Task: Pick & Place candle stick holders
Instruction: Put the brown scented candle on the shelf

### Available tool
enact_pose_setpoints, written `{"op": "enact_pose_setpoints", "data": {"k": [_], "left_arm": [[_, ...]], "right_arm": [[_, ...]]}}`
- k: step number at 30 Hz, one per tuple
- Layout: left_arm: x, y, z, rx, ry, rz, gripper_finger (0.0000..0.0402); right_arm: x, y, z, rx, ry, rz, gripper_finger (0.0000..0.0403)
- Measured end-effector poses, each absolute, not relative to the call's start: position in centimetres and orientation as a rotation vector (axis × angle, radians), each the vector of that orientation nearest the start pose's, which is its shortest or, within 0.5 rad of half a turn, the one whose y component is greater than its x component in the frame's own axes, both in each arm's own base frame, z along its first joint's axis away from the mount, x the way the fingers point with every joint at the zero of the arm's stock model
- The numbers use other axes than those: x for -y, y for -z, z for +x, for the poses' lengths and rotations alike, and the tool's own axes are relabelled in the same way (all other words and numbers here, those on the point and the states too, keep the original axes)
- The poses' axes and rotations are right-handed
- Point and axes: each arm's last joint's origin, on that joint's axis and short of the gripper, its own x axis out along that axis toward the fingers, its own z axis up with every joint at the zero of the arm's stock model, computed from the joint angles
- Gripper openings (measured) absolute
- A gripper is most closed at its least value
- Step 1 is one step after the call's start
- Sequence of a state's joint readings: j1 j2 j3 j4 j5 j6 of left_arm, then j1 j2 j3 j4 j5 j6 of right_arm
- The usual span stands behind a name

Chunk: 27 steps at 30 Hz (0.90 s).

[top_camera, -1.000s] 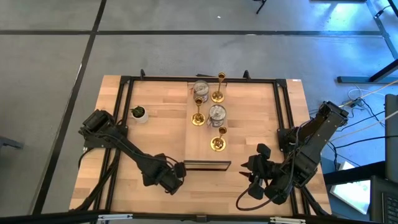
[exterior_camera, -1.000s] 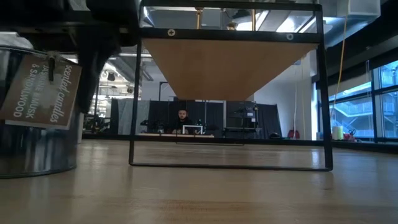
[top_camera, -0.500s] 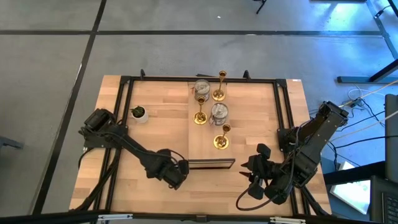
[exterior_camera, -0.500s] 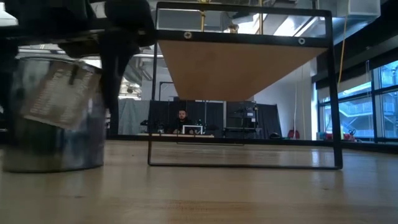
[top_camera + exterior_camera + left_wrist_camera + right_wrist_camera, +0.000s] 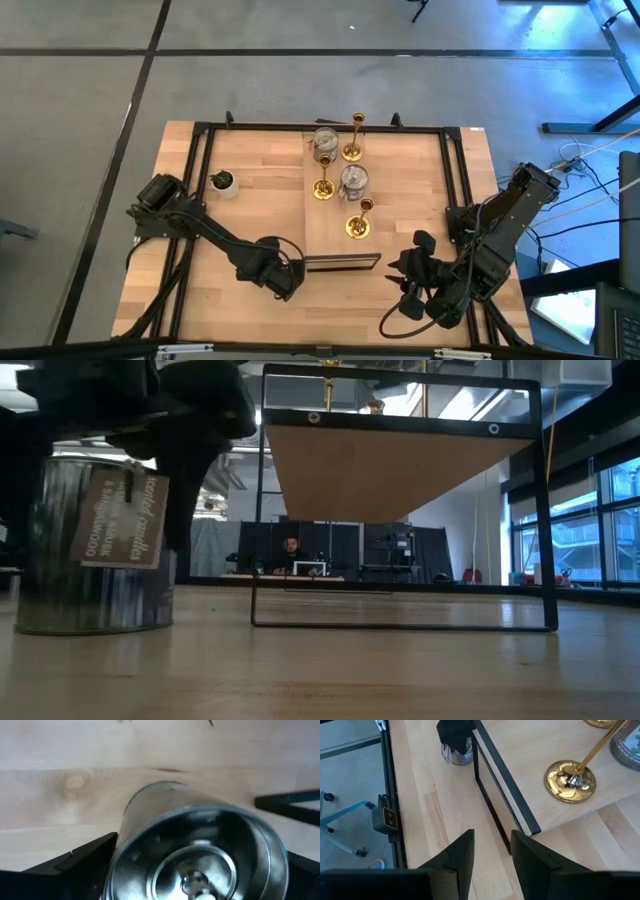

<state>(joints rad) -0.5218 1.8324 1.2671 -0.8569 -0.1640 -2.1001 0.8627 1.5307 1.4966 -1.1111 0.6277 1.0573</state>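
Note:
A squat silvery candle stick holder (image 5: 200, 845) with a paper tag (image 5: 122, 515) stands on the table by the near left leg (image 5: 475, 762) of the raised wooden board (image 5: 340, 200). My left gripper (image 5: 200, 862) is over it, wide open. On the board stand three gold stick holders (image 5: 358, 222), (image 5: 323, 186), (image 5: 354, 135) and two silvery cups (image 5: 351, 180), (image 5: 324, 142). My right gripper (image 5: 492, 852) hangs open above the near right of the table, holding nothing. My left gripper is open around the silvery holder's round side wall (image 5: 122, 855), one finger (image 5: 82, 862) on each side. The fingers come from above, pointing steeply down. The holder stays upright, open top up, and its base (image 5: 90, 628) looks to be on the table.
The board sits on a black wire stand (image 5: 400, 625) with room beneath it. A tiny green potted plant (image 5: 223, 182) stands at the far left. A black frame (image 5: 200, 135) runs around the table. A person sits far off in the room behind.
My left gripper has rolled about its own line and gone a little toward the table's right edge. The silvery holder has turned and slid with it, tag swinging round. The board's near end and stand have shifted rightward too, the far end staying put.

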Motion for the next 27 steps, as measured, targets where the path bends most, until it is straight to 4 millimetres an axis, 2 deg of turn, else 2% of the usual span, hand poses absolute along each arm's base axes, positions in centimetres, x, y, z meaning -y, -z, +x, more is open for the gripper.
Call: {"op": "enact_pose_setpoints", "data": {"k": [14,27], "left_arm": [[17.2,-15.7,29.9,-1.132,-1.169,-1.227,0.04],[17.2,-15.6,29.9,-1.167,-1.146,-1.202,0.04]], "right_arm": [[-21.1,-33.6,20.4,-0.804,0.251,0.204,0.013],[-21.0,-33.6,20.5,-0.803,0.255,0.205,0.013]]}}
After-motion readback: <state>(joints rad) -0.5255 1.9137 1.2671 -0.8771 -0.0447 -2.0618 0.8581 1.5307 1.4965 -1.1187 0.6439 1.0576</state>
